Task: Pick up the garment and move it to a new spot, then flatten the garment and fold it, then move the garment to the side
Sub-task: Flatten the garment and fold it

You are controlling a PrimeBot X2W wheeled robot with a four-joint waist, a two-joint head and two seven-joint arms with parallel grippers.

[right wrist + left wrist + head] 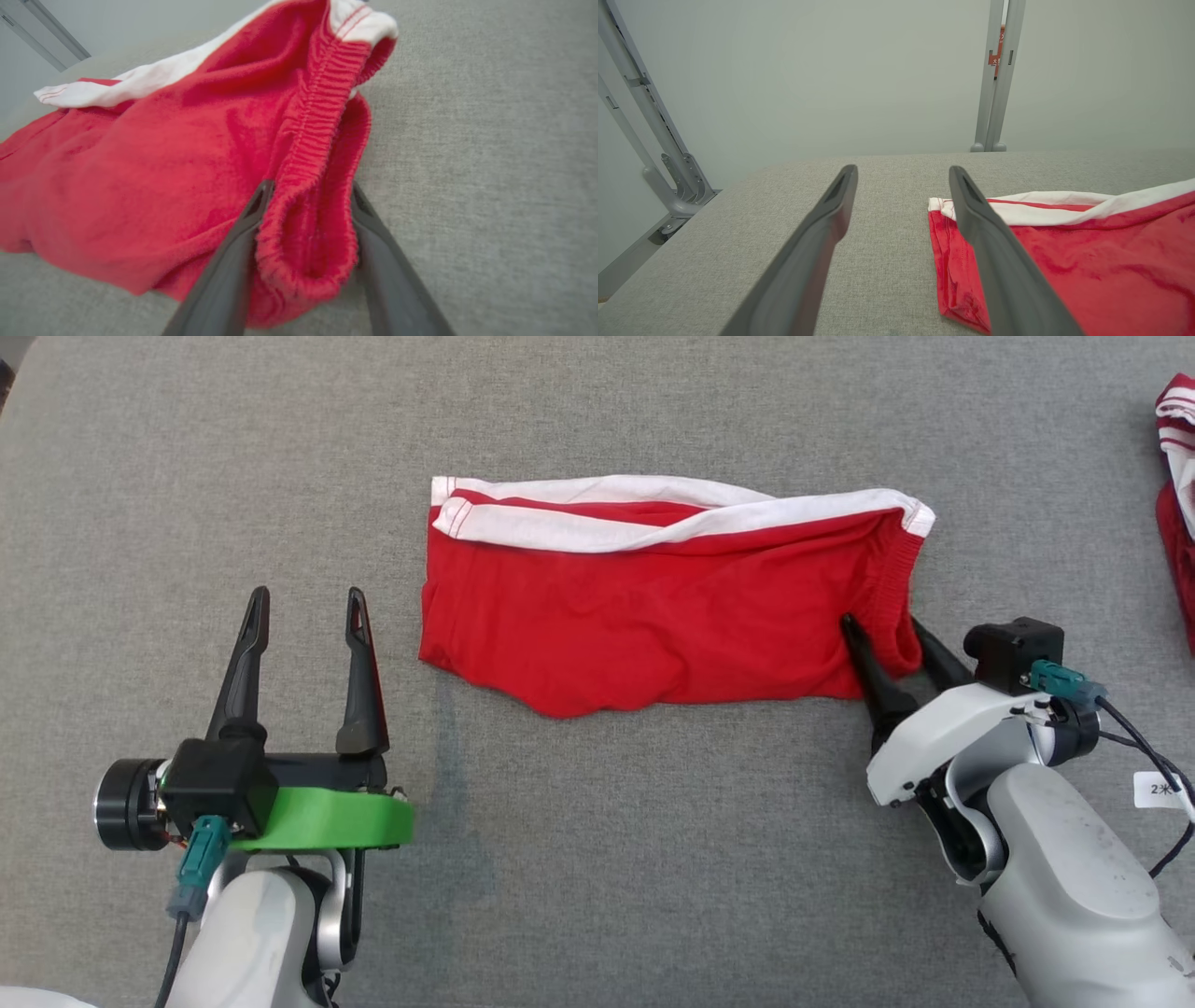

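Our red garment (653,616) lies mid-counter (597,859). Left claw (307,595) hangs spread wide, just off its left end. Right claw (882,622) straddles the elastic waistband, fabric between the fingers; whether it's pinched, we can't tell.

Pale wall (831,70) and metal posts (999,93) back a grey (faintly stained) surface (597,859).

The head camera looks steeply down on the grey desk (597,411), with the red shorts (653,625) near centre, the left gripper (307,597) at eight o'clock and the right gripper (883,623) at four o'clock. The left wrist camera sits low, facing along the desk toward a pale wall (831,70), with one end of the shorts at four o'clock. The right wrist camera is close up against the elastic waistband (317,116). All three views share the shorts.
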